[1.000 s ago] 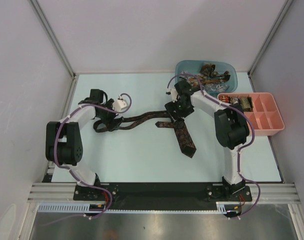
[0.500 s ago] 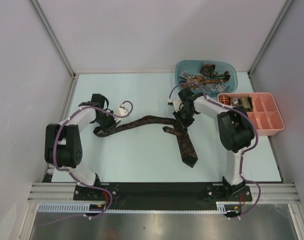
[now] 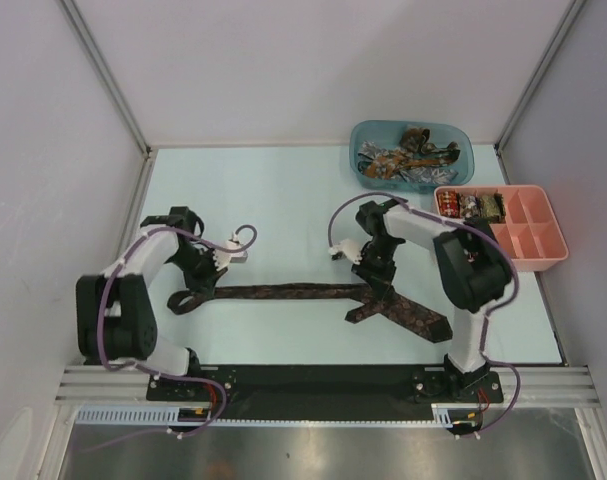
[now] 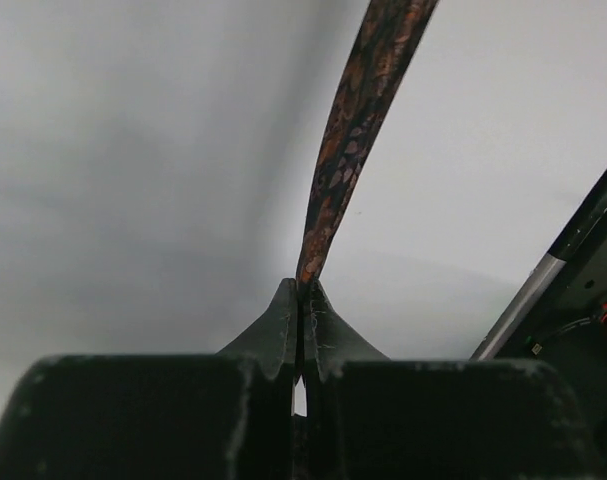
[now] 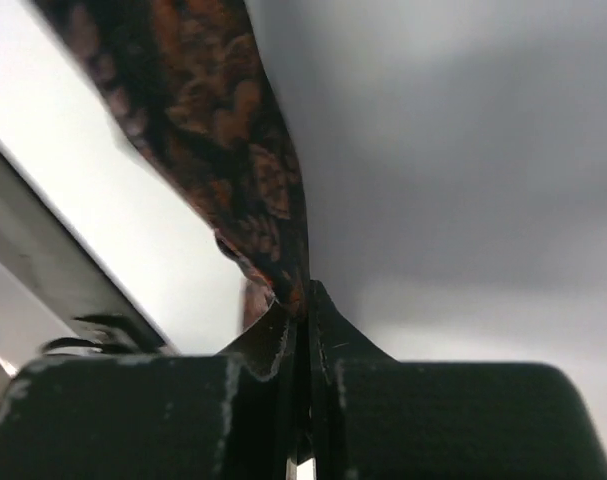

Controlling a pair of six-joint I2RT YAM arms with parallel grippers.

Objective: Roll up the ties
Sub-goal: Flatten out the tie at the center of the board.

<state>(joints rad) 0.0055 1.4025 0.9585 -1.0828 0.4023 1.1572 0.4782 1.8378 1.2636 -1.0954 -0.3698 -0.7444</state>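
Note:
A dark brown patterned tie (image 3: pixel 283 292) lies stretched across the near half of the table, between both arms. My left gripper (image 3: pixel 198 285) is shut on the fold at its middle; in the left wrist view the tie (image 4: pixel 358 120) runs up and away from the pinched fingertips (image 4: pixel 301 290). My right gripper (image 3: pixel 375 282) is shut on the tie near its wide part, and the wide pointed end (image 3: pixel 415 316) lies folded to the right. The right wrist view shows the fabric (image 5: pixel 213 130) clamped between the fingertips (image 5: pixel 305 300). More ties fill the blue tub (image 3: pixel 465 150).
A blue plastic tub stands at the back right. A pink compartment tray (image 3: pixel 543 250) with small items sits against the right wall. The black base rail (image 3: pixel 313 378) runs along the near edge.
Both grippers have shut on the tie and pulled it toward the near edge. It went from a loose curve at mid table to a straight line, its wide end swinging right.

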